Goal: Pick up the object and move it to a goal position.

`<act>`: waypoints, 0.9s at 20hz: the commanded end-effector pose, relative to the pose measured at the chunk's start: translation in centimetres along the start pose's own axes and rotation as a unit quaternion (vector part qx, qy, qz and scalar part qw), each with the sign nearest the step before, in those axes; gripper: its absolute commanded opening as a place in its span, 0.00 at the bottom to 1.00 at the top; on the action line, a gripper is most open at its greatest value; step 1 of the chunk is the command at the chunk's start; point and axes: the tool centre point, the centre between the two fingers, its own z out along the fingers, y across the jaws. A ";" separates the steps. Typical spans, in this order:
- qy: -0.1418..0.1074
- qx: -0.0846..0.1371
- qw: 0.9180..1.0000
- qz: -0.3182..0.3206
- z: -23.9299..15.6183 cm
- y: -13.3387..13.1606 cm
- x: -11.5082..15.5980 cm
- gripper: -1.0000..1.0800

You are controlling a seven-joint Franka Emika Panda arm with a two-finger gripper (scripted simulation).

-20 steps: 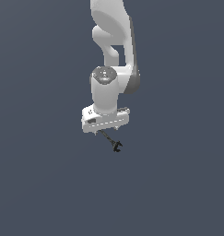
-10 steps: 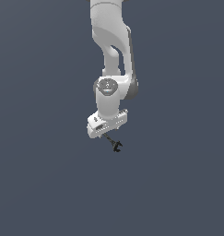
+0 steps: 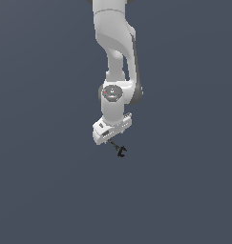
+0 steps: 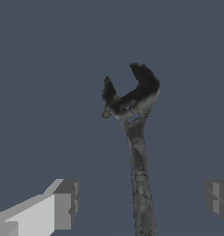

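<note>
A flat, featureless slate-grey backdrop (image 3: pixel 36 190) filled both views (no walls, furniture or windows could be made out), evenly lit and without distinct shadows.

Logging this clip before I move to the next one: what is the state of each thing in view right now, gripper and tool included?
gripper: open, fingers apart on either side of the wrench handle, not touching it.
wrench: not gripped, lying flat on the grey surface, forked jaw pointing away from the gripper, handle running between the fingers.
arm: reaching down, wrist just above the wrench.
</note>
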 end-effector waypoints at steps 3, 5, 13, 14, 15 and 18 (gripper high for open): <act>0.000 0.000 1.000 0.000 0.1 0.0 0.0 0.96; 0.000 0.000 1.000 0.000 0.5 0.0 0.0 0.96; 0.000 0.000 1.000 -0.002 4.1 -0.1 -0.1 0.96; 0.000 0.000 1.000 -0.002 4.4 -0.1 -0.1 0.96; 0.000 0.000 1.000 -0.002 4.7 -0.1 -0.1 0.96; 0.000 0.000 1.000 -0.002 5.1 0.0 0.0 0.96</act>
